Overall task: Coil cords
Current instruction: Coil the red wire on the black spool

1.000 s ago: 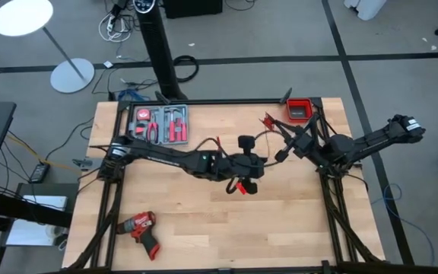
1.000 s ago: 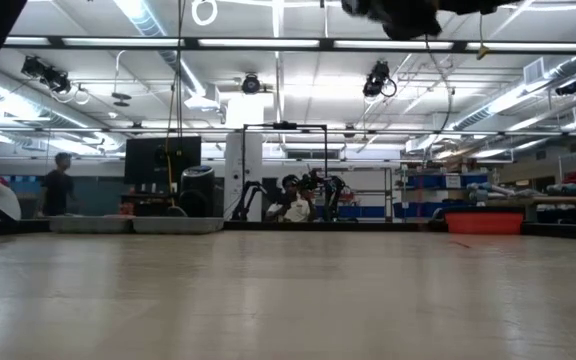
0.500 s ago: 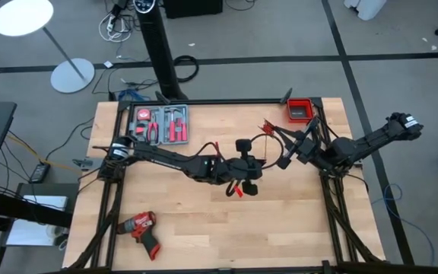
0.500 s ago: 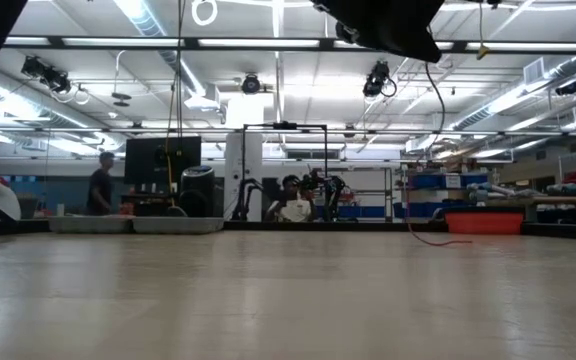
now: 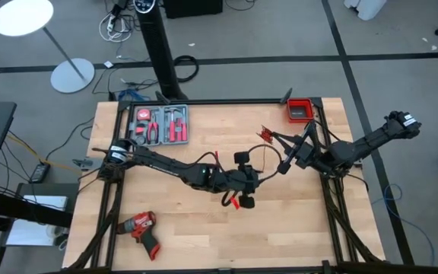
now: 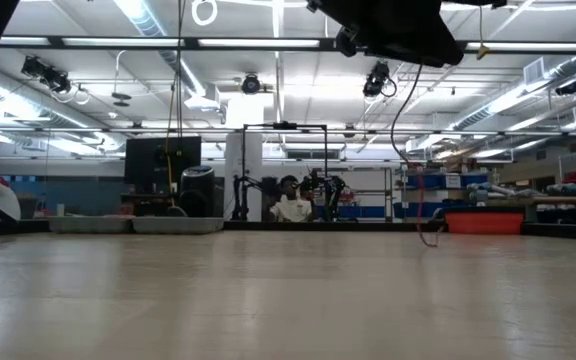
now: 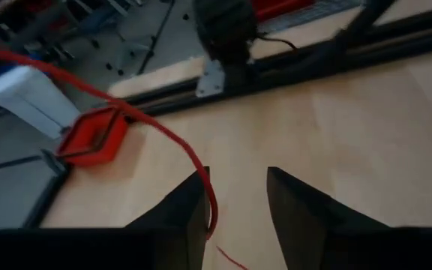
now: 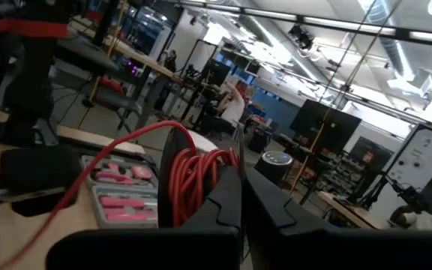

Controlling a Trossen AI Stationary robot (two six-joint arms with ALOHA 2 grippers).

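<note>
Above the worktop [image 5: 204,228], the right gripper [image 8: 240,196] was pinched closed around a coiled bundle of the red wire [image 8: 195,177]. A strand ran past the left gripper [image 7: 236,196], whose fingers [image 7: 190,206] stood apart, the wire against one finger's inner edge.

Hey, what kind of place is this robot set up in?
Probably a robotics lab or workshop: a light wooden worktable in a black frame, a grey case of red-handled hand tools and a red cordless drill on it, and a large hall with ceiling strip lights.
</note>
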